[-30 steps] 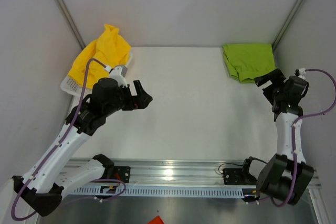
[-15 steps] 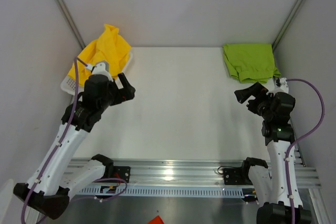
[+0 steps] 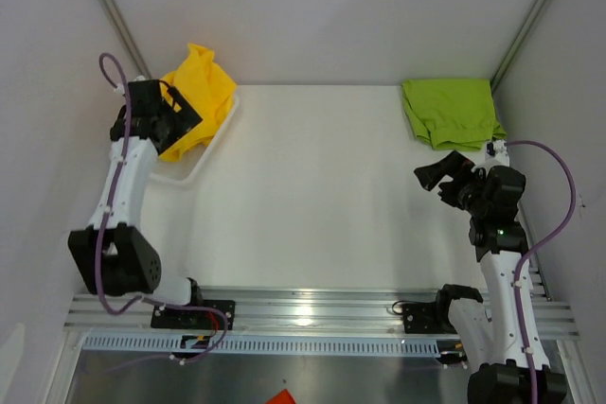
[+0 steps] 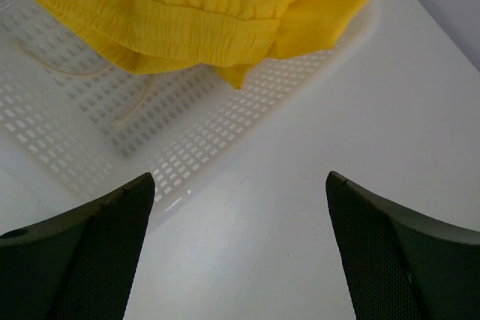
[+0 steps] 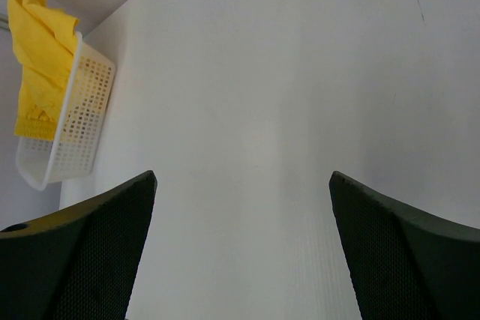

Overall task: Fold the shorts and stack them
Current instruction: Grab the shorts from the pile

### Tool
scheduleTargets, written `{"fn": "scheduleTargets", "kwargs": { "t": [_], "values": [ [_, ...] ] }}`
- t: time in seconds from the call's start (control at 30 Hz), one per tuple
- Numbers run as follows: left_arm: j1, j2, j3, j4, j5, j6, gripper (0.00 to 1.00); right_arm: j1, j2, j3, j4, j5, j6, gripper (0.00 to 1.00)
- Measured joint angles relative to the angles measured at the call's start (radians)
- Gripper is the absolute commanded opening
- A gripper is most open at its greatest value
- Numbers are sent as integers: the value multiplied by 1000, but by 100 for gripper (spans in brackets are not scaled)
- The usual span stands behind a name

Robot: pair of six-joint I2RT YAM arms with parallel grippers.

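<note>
- The yellow shorts (image 3: 204, 92) lie in a loose heap in a white mesh basket (image 3: 201, 164) at the back left corner of the desk (image 3: 312, 196). Part of the cloth rises above the basket's far side.
- In the left wrist view the elastic waistband of these shorts shows as a gathered band. A thin yellow cord (image 4: 112, 88) trails from it over the basket's mesh floor.
- The left fingers (image 3: 180, 123) are spread wide and hold nothing. They hang over the near part of the basket, close to the yellow shorts but apart from them. Between them the wrist view shows the basket's rim and bare desk.
- The green shorts (image 3: 450, 113) lie folded flat on the desk at the back right corner, well apart from the basket.
- The right fingers (image 3: 437, 175) are also spread wide and empty. They hang in the air above the right side of the desk, on the near side of the green shorts and not touching them. They point left across the desk, and the basket shows far off in their wrist view.
</note>
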Motion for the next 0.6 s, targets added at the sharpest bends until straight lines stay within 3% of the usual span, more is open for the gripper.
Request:
{"fn": "scheduleTargets", "kwargs": {
  "t": [0.43, 0.57, 0.6],
  "values": [
    [8, 644, 563, -108, -111, -5, 89, 6, 4, -42, 22, -35, -9, 99],
    [11, 822, 721, -154, -109, -6, 83, 8, 10, -47, 25, -35, -10, 100],
    [11, 844, 725, -161, -107, -6, 77, 8, 14, -47, 28, -36, -11, 99]
  ]
}}
